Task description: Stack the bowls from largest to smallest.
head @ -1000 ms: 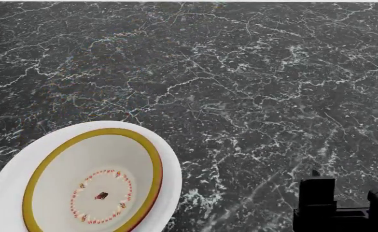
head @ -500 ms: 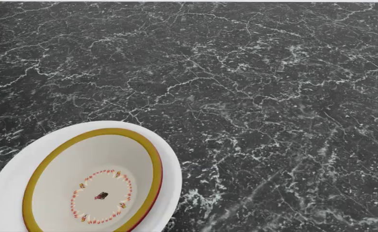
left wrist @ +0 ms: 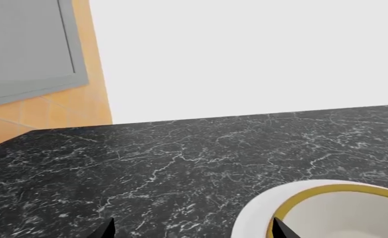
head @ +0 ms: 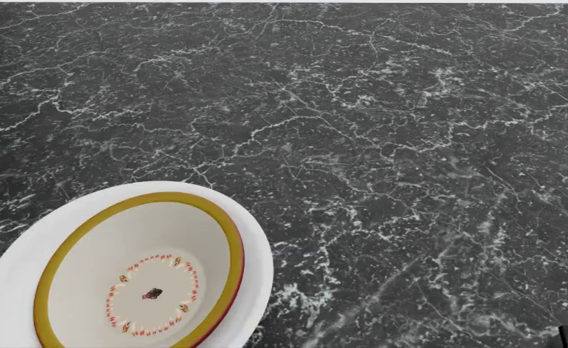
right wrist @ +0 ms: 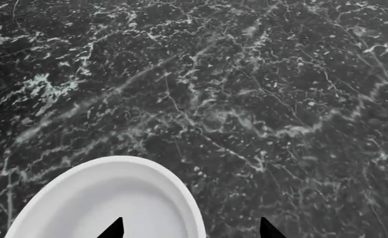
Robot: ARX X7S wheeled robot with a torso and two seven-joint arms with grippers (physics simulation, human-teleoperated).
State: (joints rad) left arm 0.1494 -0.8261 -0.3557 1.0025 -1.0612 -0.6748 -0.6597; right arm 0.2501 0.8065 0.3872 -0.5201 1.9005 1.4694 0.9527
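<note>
Black marble counter [left wrist: 180,163], white-veined, fills the lower half of the left wrist view. Left gripper [left wrist: 192,229]: only two dark fingertips show at the frame edge, well apart, so the jaws stand spread with nothing between them. One tip sits in front of the rim of the large white bowl [left wrist: 250,218], and the medium cream bowl [left wrist: 339,213] with its yellow rim is nested inside that.

Head view: large white bowl [head: 254,254] on the counter [head: 381,109] at the near left, medium cream bowl [head: 138,268] seated in it, its red-dotted ring visible. Two of the three are stacked. A dark scrap at the lower right corner is too small to identify.

Right wrist view: small white bowl [right wrist: 114,203] sits on the counter just below the right gripper [right wrist: 190,229]. Fingertips are spread, one tip over the bowl's inside and one outside, straddling the rim wall but not yet gripping.

Judgement: the step in hand is grasping the small bowl. Lower until the wall lies well between the fingers, close squarely, lift vertically, then centre over the dotted ring before releasing.
</note>
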